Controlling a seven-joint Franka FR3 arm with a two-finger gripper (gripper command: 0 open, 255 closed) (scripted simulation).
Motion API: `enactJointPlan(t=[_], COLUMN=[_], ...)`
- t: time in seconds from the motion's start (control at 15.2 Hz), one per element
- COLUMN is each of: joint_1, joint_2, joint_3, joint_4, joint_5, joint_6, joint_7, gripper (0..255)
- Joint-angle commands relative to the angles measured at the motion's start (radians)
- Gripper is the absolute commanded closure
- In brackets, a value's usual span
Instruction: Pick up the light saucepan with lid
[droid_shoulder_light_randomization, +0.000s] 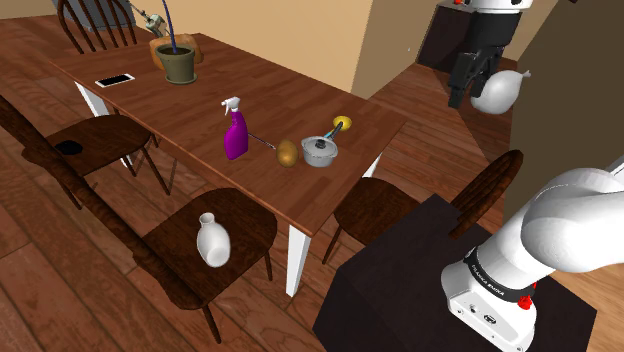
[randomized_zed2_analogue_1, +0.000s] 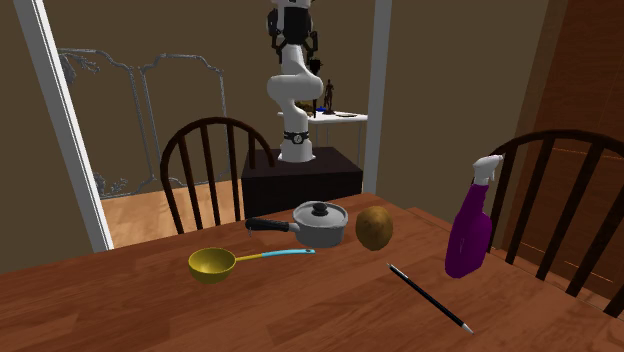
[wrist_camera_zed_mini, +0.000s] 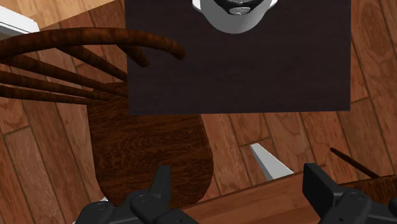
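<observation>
Hidden / unclear:
- Gripper (droid_shoulder_light_randomization: 465, 85) hangs high in the shoulder view, and the arm above it is cut by the top edge.
- In the wrist view the gripper (wrist_camera_zed_mini: 238, 188) is cut by the frame's edge. Its fingers (wrist_camera_zed_mini: 159, 186) stand apart with nothing between them.
- In the second exterior view the hand sits at the top edge, too small to read the gap.
- White rounded shape (droid_shoulder_light_randomization: 497, 90) just beside the gripper: cannot tell what it is.
- Saucepan handle is hard to make out in the shoulder view. In the second exterior view it is dark and points to that view's left.

Task thing:
- Saucepan (droid_shoulder_light_randomization: 320, 151) (randomized_zed2_analogue_1: 320, 224) is grey and upright, lid on with a knob.
- It stands on the table (droid_shoulder_light_randomization: 300, 95) near the end closest to the stand (droid_shoulder_light_randomization: 430, 290).
- A brown round thing (droid_shoulder_light_randomization: 288, 152) sits just beside it, and a yellow scoop (droid_shoulder_light_randomization: 343, 123) near it on the other side.
- Gripper is well apart from it, off the table, above the stand and a chair (wrist_camera_zed_mini: 149, 146).

Surface / room:
- Brown wooden table with white legs, wood plank floor, tan walls.
- Also on the table: purple bottle (droid_shoulder_light_randomization: 236, 135), thin black stick (randomized_zed2_analogue_1: 428, 297), pot plant (droid_shoulder_light_randomization: 178, 62), phone (droid_shoulder_light_randomization: 115, 79).
- White vase (droid_shoulder_light_randomization: 212, 240) stands on a chair seat.

Edges / room to move:
- Nothing stands over the saucepan.
- Bare tabletop lies between it and the table's near edge in the shoulder view.
- The chair stands between stand and table end.
</observation>
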Motion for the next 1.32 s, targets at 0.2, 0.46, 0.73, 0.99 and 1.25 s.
enactJointPlan(t=[0.2, 0.46, 0.73, 0.99, 1.25], joint_1=[0.003, 0.010, 0.017, 0.028, 0.040], joint_2=[0.052, 0.143, 0.255, 0.384, 0.525], joint_3=[-0.013, -0.030, -0.046, -0.060, -0.073], joint_4=[-0.045, -0.083, -0.097, -0.085, -0.049], joint_5=[0.002, 0.006, 0.016, 0.033, 0.061], joint_6=[0.124, 0.290, 0.453, 0.607, 0.746], joint_7=[-0.006, -0.016, -0.030, -0.049, -0.074], gripper=[0, 0, 0, 0, 0])
